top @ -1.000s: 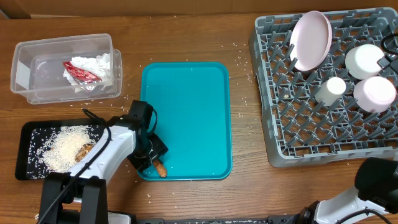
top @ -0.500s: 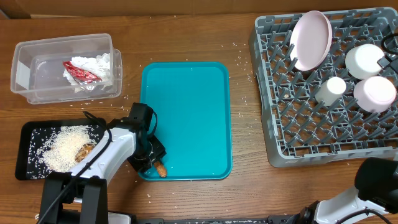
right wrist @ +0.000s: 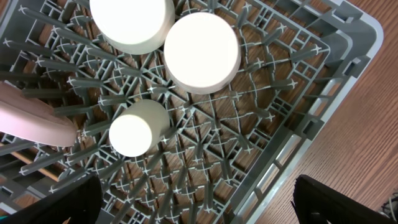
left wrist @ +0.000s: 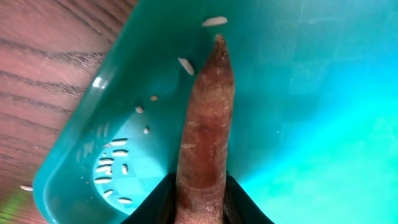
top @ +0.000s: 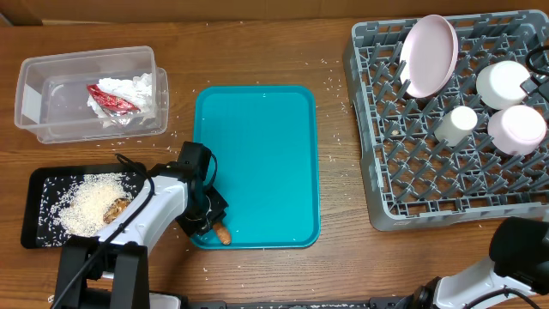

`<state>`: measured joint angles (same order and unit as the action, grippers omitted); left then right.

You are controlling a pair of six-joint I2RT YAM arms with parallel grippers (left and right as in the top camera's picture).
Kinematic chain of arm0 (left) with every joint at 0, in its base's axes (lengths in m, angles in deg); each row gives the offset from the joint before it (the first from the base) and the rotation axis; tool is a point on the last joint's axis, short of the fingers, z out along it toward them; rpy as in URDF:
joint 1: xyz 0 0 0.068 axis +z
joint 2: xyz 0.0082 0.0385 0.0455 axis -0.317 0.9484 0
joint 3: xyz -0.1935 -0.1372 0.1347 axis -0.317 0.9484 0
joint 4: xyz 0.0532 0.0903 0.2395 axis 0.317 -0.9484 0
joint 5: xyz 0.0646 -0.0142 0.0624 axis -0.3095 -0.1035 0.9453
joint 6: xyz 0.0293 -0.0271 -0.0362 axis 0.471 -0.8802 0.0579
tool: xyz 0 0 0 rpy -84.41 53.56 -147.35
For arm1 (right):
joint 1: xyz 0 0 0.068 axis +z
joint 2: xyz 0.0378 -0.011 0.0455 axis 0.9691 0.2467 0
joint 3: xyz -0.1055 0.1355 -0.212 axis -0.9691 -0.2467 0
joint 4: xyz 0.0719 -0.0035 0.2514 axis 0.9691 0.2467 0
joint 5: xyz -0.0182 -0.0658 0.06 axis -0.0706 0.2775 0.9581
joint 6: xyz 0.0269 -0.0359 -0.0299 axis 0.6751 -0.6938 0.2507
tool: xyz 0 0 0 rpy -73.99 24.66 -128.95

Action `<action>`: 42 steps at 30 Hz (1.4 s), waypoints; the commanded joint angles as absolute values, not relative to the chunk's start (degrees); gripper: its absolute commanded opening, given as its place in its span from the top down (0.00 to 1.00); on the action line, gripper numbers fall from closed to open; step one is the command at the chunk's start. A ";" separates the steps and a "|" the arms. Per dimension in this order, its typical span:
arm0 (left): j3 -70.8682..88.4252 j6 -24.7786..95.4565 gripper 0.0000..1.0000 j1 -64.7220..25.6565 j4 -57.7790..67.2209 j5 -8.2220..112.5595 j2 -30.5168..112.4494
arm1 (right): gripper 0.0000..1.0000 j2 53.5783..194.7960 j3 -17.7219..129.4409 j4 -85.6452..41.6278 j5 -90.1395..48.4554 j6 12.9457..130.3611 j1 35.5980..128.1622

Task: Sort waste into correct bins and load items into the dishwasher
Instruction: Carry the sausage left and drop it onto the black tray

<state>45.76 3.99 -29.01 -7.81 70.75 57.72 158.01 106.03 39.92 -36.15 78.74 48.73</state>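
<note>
A brown, tapered food scrap lies in the front left corner of the teal tray. My left gripper is shut on its thick end; in the left wrist view the scrap sticks out from between the black fingers over the tray's corner, among rice grains. My right gripper is open and empty, its fingers wide apart above the grey dish rack. The rack holds a pink plate, two bowls and a cup.
A black tray with rice and another brown scrap sits front left. A clear bin with a red wrapper and white tissue stands back left. Rice grains are scattered on the wooden table.
My left gripper has shifted very slightly at the tray's front left corner and has now closed on the brown scrap. Nothing else has moved.
</note>
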 commanded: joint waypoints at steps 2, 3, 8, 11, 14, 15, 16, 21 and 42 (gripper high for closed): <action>40.62 4.66 0.75 -29.01 -9.76 69.61 58.44 | 0.00 157.70 106.12 39.81 -36.07 79.02 48.65; 39.29 5.21 0.75 -28.70 -10.61 69.72 58.44 | 0.00 157.70 106.12 39.81 -36.09 79.02 48.65; 29.48 7.53 0.75 -24.26 -16.75 71.71 58.44 | 0.00 157.70 106.12 39.81 -36.09 79.02 48.65; 24.49 8.53 0.74 -19.96 -19.33 73.00 58.44 | 0.00 157.70 106.12 39.81 -36.09 79.02 48.65; 20.41 11.48 0.74 -14.21 -20.45 73.11 58.44 | 0.00 157.70 106.12 39.81 -36.09 79.02 48.65; 19.23 11.57 0.74 -11.74 -21.04 73.41 58.44 | 0.00 157.70 106.12 39.81 -36.09 79.02 48.65; 18.35 11.85 0.74 -9.36 -21.41 73.41 58.44 | 0.00 157.70 106.12 39.81 -36.07 79.02 48.65; 17.65 12.05 0.73 1.64 -23.03 74.79 58.57 | 0.00 157.70 106.12 39.81 -36.07 79.02 48.65; 19.97 16.92 0.71 12.67 -23.38 80.52 63.97 | 0.00 157.70 106.12 39.81 -36.09 79.02 48.65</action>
<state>20.91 12.55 12.32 -22.46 83.45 64.17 158.01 106.03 39.94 -36.15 78.76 48.73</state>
